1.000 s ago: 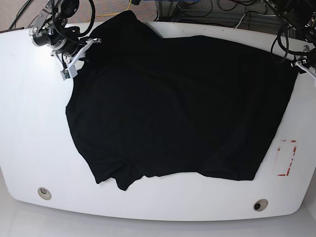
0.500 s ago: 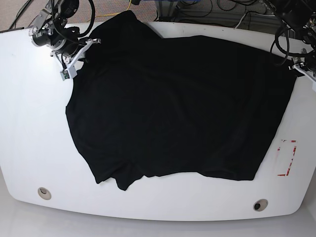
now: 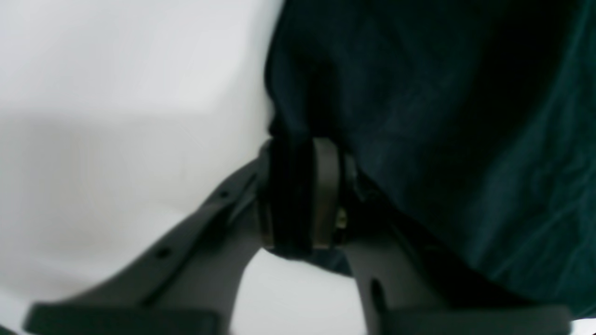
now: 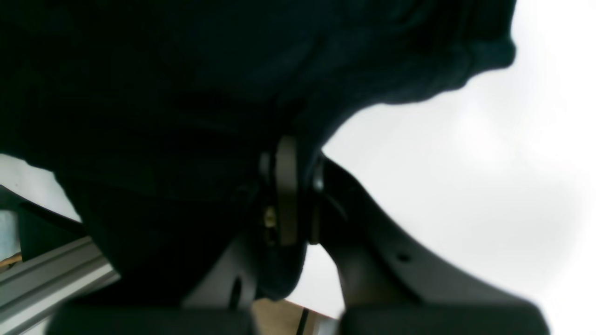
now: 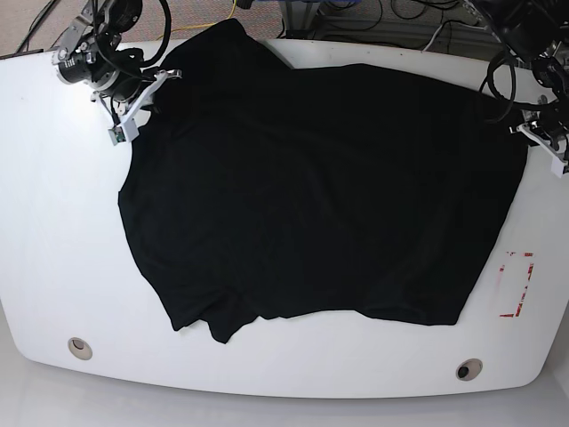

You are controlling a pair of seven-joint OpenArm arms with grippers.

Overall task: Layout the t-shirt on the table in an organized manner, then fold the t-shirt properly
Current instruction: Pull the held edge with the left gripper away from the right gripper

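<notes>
The black t-shirt [image 5: 320,196] lies spread across most of the white table [image 5: 53,231], with a rumpled lower edge near the front. My left gripper [image 5: 528,132] is at the shirt's right edge. In the left wrist view it [image 3: 298,153] is shut on a fold of the shirt [image 3: 442,116] above the table [image 3: 116,93]. My right gripper [image 5: 145,100] is at the shirt's far left corner. In the right wrist view it [image 4: 293,149] is shut on the shirt's [image 4: 163,93] edge, just above the table [image 4: 465,163].
Two round grommet holes [image 5: 80,347] [image 5: 468,368] sit near the table's front edge. A red tape mark [image 5: 516,285] is at the right. Black cables [image 5: 418,22] hang behind the table. An aluminium rail [image 4: 46,274] shows past the table edge.
My left gripper has moved toward the front, carrying the shirt's right edge with it. My right gripper has hardly moved.
</notes>
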